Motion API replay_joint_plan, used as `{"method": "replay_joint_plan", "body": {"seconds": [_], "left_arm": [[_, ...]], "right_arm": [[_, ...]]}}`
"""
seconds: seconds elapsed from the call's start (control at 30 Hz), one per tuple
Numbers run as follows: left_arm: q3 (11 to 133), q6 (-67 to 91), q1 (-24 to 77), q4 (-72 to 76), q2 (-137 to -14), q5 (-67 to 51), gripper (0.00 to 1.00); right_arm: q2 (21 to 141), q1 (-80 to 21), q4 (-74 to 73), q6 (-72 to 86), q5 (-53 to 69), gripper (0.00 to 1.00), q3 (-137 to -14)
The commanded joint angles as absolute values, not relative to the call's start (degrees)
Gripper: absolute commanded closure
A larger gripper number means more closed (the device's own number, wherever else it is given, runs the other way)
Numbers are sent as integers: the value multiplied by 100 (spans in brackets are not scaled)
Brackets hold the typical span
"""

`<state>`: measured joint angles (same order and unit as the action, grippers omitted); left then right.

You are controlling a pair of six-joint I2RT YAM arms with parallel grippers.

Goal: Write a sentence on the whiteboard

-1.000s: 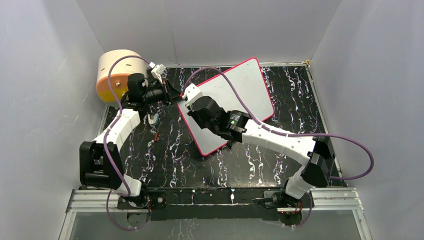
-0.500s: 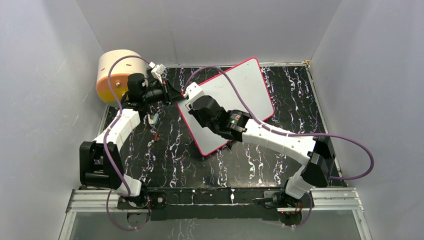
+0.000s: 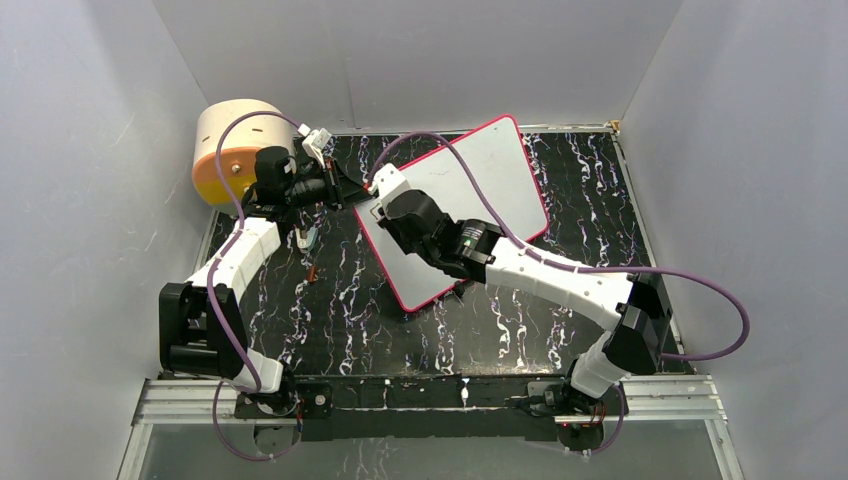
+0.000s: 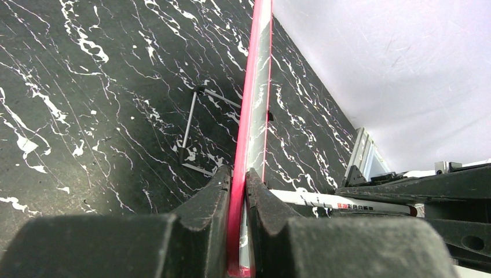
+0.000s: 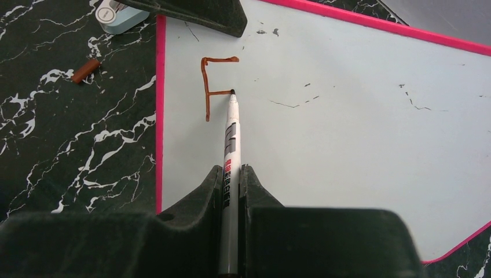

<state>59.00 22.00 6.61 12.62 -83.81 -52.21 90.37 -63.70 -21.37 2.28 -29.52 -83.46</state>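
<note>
Right wrist view: my right gripper (image 5: pixel 231 171) is closed on the marker (image 5: pixel 231 130), its tip touching the whiteboard (image 5: pixel 347 145) at the bar of an F, the only letter of the sentence (image 5: pixel 209 87). My left gripper (image 4: pixel 237 175) pinches the board's pink edge, I think so that it cannot slide while I write.

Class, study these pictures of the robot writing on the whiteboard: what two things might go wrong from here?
1. The left hand grips only the whiteboard's pink edge, with a thin wire stand behind it; pen pressure might shift the board.
2. The right hand holds the marker well back from its tip, which touches the letter F; it might tilt or slip.
</note>
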Motion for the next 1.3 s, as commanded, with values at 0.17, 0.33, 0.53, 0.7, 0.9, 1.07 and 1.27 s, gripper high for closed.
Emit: {"method": "replay_joint_plan", "body": {"seconds": [0.17, 0.33, 0.53, 0.7, 0.9, 1.07, 1.27], "left_arm": [[5992, 1969, 721, 854, -8384, -5019, 100], [5986, 1969, 720, 853, -8402, -5014, 100], [5999, 1969, 721, 844, -8403, -5018, 100], [6000, 1969, 721, 844, -8398, -5016, 100], [6002, 1977, 721, 844, -8420, -5027, 100], [6003, 1977, 721, 846, -8420, -5027, 100], [5999, 1979, 729, 842, -8420, -5027, 100]], "right_arm": [[8398, -6193, -1671, 68, -2754, 100, -8104], [8354, -6100, -1663, 36, -2710, 100, -7996], [8449, -6063, -1665, 18, -2668, 100, -7976], [8513, -6048, -1659, 9, -2683, 100, -7991], [8601, -6024, -1664, 9, -2668, 100, -8057], [8651, -6029, -1663, 9, -2659, 100, -8098], [8681, -6014, -1660, 9, -2653, 100, -8119]]}}
